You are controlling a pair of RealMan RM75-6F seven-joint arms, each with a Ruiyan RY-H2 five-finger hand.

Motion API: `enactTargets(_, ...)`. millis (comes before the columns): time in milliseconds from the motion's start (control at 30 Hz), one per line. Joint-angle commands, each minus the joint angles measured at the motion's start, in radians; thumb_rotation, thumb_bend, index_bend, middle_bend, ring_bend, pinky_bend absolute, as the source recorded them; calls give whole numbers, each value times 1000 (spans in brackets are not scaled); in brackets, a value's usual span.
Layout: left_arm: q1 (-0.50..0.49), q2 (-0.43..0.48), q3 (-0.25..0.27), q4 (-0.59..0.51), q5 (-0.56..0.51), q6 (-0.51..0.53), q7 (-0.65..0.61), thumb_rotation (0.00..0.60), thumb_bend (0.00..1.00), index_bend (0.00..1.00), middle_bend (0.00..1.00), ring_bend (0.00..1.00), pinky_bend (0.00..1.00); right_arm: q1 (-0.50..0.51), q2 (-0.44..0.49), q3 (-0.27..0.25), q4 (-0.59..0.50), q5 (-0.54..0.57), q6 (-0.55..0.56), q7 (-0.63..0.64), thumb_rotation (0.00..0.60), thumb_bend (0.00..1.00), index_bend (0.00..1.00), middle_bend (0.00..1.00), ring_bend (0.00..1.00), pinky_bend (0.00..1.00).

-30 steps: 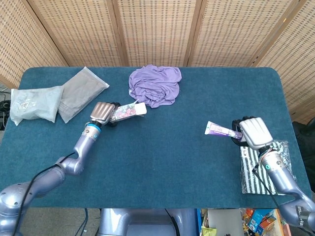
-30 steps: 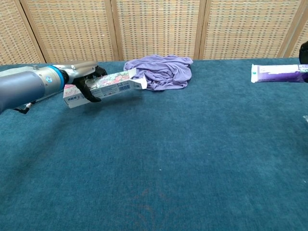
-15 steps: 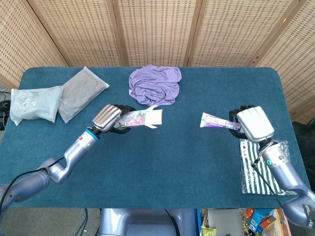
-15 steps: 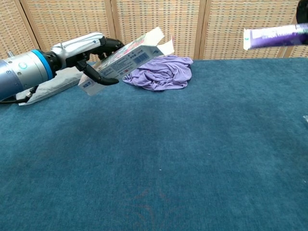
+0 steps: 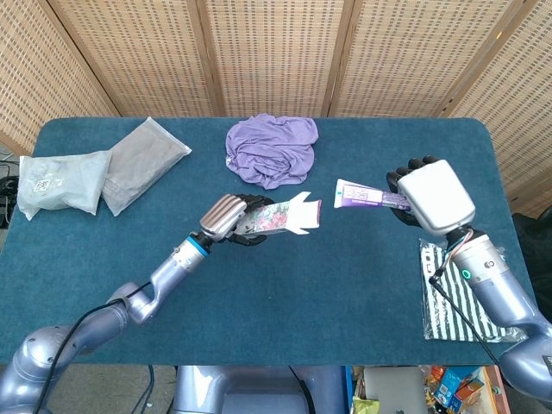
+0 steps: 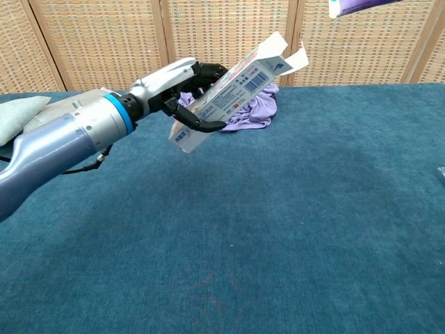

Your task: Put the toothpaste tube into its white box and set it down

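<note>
Toothpaste tube: up in the air over the bench, lying roughly level, its near end aimed at the box mouth and just short of it.
Right hand: fingers wrapped round the tube's far end, firm hold.
White box: lifted clear of the bench, flaps splayed open toward the tube, tilted upward in the chest view.
Left hand: fingers curled round the box's closed end.
Progress: both pieces picked up and lined up; tube not yet inside.
Left to do: slide it in, then set the box down.
</note>
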Motion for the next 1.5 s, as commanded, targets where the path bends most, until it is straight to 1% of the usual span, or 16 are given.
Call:
enactTargets(33,-13,-59,-25,59,-24,23,-39,600,528,549,527,490,544,40,37,7,-56,35,-43,-84,600,556,617,616,488,498)
enactTargets(100,-16,-90,-41,84,-41,32,-76,600,527,549,527,490,542,60,36,6,-71,56,-58,-120,600,558,617,616,488,498)
enactTargets(200,-23,-124,-53,120,-56,36,-112,600,527,550,527,490,539,87,35,4,-87,81,-74,-173,600,569,621,619,492,498)
enactTargets(300,-29,-143,-50,148,-57,35,-132,600,527,552,527,490,539,111,37,10,-103,111,-78,-208,600,585,622,620,493,498)
enactTargets(400,-34,-152,-43,162,-53,39,-140,600,529,556,527,490,539,134,44,19,-114,143,-81,-233,600,593,622,621,493,498)
enactTargets(700,-45,-155,-45,161,-55,58,-139,600,539,557,527,490,539,198,77,40,-150,237,-94,-300,600,600,622,622,495,498)
enactTargets(833,-53,-133,-54,117,-55,78,-120,600,540,556,527,490,539,246,77,33,-163,315,-105,-357,600,600,622,622,495,497)
enactTargets(1033,-57,-89,-69,41,-65,86,-83,600,540,557,527,490,539,286,88,16,-190,369,-95,-420,600,601,624,624,496,498)
enactTargets(1233,-52,-49,-76,-17,-73,85,-50,600,551,557,527,490,539,308,97,2,-205,393,-83,-444,600,601,628,626,497,498)
enactTargets(1500,-57,-8,-87,-82,-80,77,-11,600,551,556,527,490,539,337,103,-22,-226,398,-87,-484,600,604,628,627,498,498)
